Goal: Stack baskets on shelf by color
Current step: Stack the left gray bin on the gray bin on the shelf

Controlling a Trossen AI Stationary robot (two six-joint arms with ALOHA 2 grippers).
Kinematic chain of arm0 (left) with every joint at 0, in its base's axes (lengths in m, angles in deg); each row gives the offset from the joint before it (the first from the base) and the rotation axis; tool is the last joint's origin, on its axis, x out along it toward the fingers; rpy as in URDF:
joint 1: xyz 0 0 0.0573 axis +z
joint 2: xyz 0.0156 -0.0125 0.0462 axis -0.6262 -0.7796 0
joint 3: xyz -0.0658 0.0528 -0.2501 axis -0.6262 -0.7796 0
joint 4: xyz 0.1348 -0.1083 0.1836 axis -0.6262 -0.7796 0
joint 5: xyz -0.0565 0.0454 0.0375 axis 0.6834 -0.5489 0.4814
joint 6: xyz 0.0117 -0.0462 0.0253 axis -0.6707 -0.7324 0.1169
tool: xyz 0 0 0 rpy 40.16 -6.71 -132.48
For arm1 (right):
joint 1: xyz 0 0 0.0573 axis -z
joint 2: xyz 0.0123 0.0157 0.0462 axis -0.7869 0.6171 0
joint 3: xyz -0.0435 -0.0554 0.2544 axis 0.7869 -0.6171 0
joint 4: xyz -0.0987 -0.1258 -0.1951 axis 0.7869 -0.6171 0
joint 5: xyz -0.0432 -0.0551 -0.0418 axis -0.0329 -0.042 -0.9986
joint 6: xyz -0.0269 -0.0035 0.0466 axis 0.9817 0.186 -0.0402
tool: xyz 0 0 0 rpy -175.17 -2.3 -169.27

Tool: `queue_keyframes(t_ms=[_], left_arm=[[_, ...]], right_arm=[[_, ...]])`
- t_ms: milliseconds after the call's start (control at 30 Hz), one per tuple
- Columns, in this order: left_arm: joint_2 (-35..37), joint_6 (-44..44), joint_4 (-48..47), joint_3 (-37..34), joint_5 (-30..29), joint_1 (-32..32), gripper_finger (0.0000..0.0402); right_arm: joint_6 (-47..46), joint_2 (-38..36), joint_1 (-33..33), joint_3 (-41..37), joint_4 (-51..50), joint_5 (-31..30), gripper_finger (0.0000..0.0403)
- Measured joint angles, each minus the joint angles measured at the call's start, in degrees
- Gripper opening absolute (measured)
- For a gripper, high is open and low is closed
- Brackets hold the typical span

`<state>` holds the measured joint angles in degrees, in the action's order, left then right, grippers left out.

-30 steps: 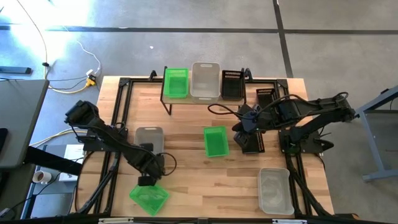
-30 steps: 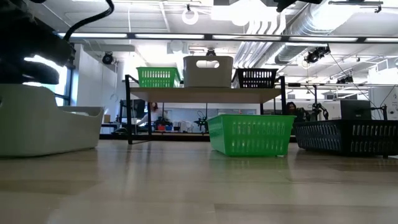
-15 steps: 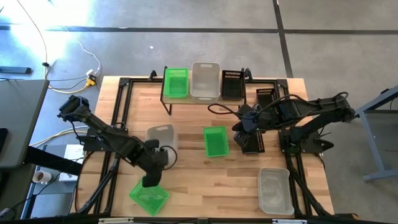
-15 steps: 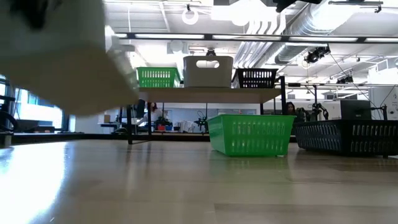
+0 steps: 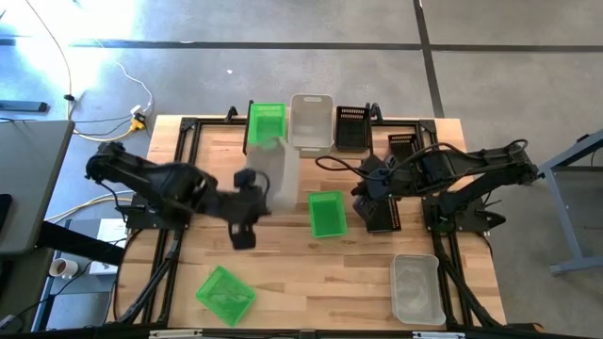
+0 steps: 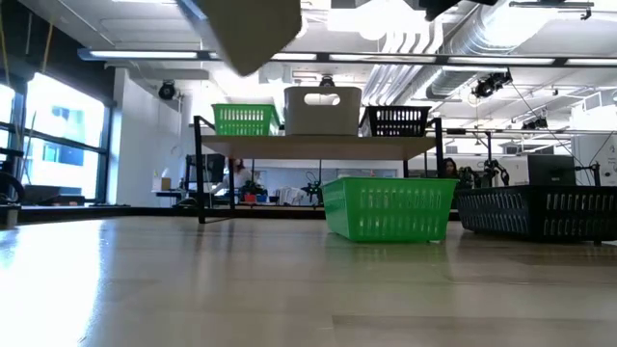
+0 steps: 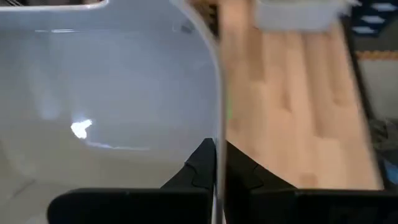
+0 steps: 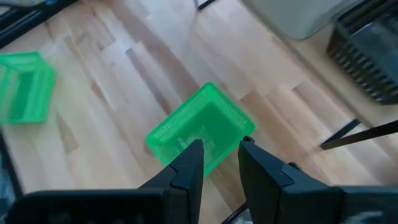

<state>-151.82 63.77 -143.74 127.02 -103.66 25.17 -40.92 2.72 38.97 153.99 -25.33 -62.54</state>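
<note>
**Whitish-grey basket in the air, short of the shelf**

Whitish-grey basket [image 5: 273, 169] hangs off the bench near the shelf [image 5: 306, 151], the left gripper's [image 7: 214, 163] jaws pinching one thin wall. That hold could let it swing and clip the green basket [image 5: 267, 123]. Only the wrist view shows the pinch. Right gripper [image 8: 219, 163] waits, jaws parted, near the middle green basket.

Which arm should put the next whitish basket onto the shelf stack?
Left. Its gripper is shut on a whitish basket's rim, lifted off the table near the shelf. The right gripper hangs open and empty over the green basket.
</note>
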Motion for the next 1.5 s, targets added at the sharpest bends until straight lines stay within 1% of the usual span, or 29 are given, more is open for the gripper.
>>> queue_keyframes(t_ms=[100,300,467,633,767,833,900,1100,1267,1433,1500], left_arm=[[0.0,5.0,0.0,2.9,-2.4,4.4,0.0],[0.0,15.0,2.1,6.6,-3.2,13.8,0.0],[-0.1,24.4,4.9,8.0,-3.5,20.5,0.0],[-0.3,35.0,10.4,8.2,-3.4,25.1,0.0],[-1.4,41.1,16.9,8.1,-3.3,27.9,0.0],[-2.1,42.3,19.3,8.1,-2.9,29.3,0.0],[-2.7,42.2,20.0,8.1,-1.2,30.9,0.0],[-6.0,39.3,18.9,8.1,8.7,34.4,0.0],[-8.3,41.2,18.3,8.6,10.6,35.8,0.0],[-9.7,41.2,16.7,13.0,12.3,38.4,0.0],[-10.4,41.3,14.5,14.9,13.5,39.5,0.0]], right_arm=[[-0.2,0.0,0.1,0.0,0.0,-2.9,0.0087],[0.3,0.0,2.5,0.0,0.0,-5.4,0.0087],[4.4,0.0,5.1,0.0,1.4,-8.5,0.0087],[11.3,0.0,9.7,0.0,6.1,-6.9,0.0087],[12.7,0.0,14.0,0.0,7.4,-7.0,0.0087],[12.4,0.0,16.1,0.0,7.3,-7.0,0.0087],[11.7,0.0,18.0,0.0,7.3,-7.0,0.0087],[13.2,0.0,22.3,0.0,7.3,-3.6,0.0087],[14.5,0.0,23.9,0.0,7.3,-2.4,0.0087],[15.7,0.0,24.2,0.0,7.2,-2.4,0.0087],[15.7,0.0,24.2,0.0,7.2,-2.4,0.0087]])
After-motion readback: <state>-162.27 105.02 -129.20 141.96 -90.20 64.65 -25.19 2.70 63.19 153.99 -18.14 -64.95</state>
